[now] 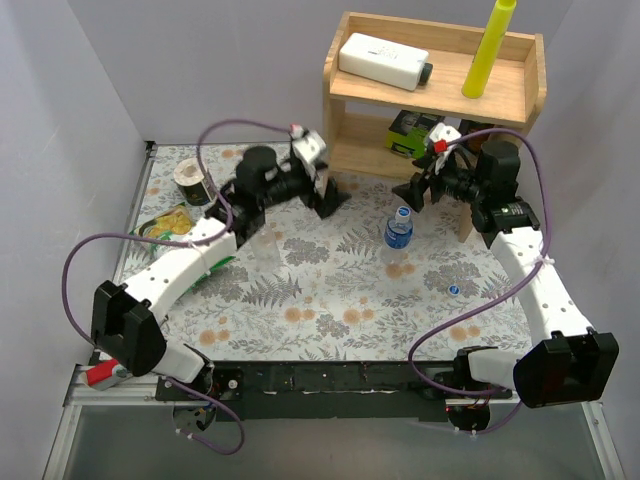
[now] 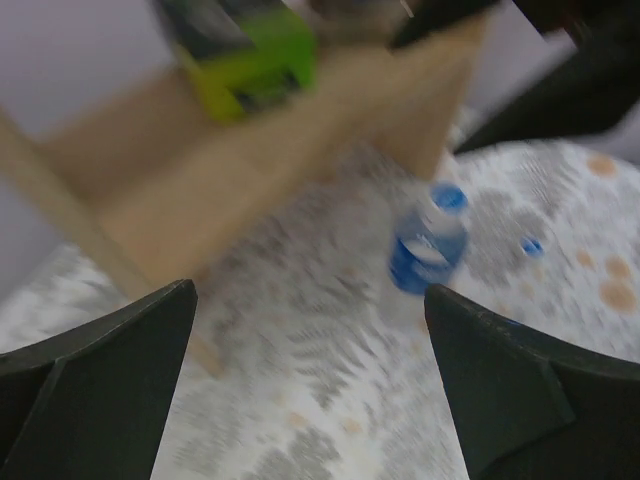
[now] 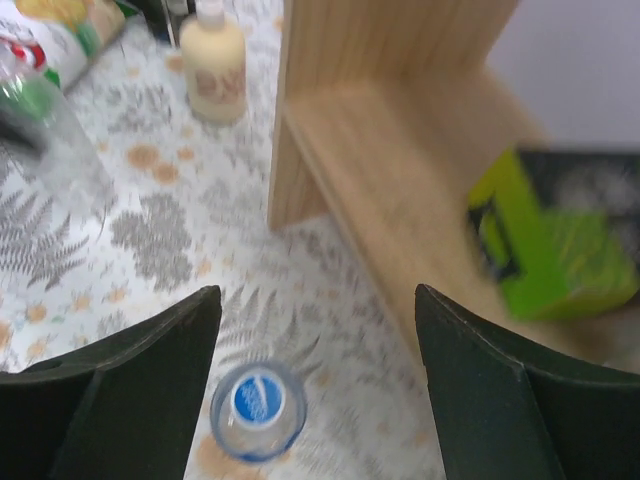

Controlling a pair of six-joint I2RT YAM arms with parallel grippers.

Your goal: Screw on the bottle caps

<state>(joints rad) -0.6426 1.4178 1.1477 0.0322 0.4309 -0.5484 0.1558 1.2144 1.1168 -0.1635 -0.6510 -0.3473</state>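
Just below the wide-open, empty right gripper [image 3: 318, 296] stands the capped, blue-labelled bottle [image 3: 258, 412].

Labelled bottle [image 1: 398, 230] stands on open bench [image 1: 330, 295], room all round; wooden shelf [image 1: 445, 78] close behind, plain bottle [image 1: 266, 252] well left.

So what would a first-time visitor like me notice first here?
Probably the left gripper and right gripper, both open, poised over the fern-print table. Between them stands a small clear bottle with a blue label and a blue cap on top, while a second blue cap lies loose on the cloth further to the right. Behind is a wooden shelf holding a bright yellow-green tube.
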